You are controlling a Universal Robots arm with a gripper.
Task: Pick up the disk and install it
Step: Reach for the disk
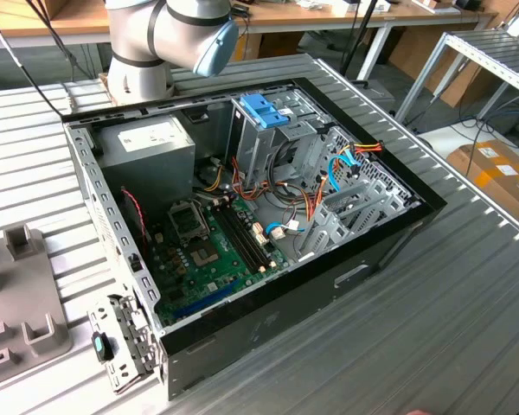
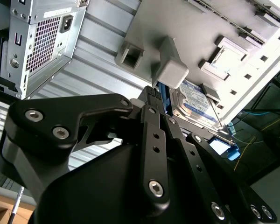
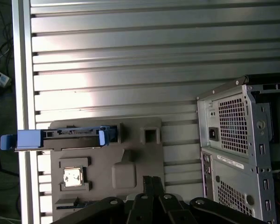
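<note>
Beside the open black steel computer case (image 1: 285, 322), a grey moulded fixture plate (image 3: 102, 161) carries the flat dark disk (image 3: 60, 136) with bright blue side rails.
It stands on edge in the plate (held snugly, I judge); a skewed pull could jam it. The black gripper (image 3: 152, 180), fingers (image 3: 147, 183) together and empty, hangs apart.

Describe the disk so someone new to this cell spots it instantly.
On the slatted metal table, next to the computer case, lies a grey fixture plate. The disk sits on edge along one side of that plate. It alone has bright blue rails on a dark body; its neighbours are plain grey blocks and a small silver chip.
</note>
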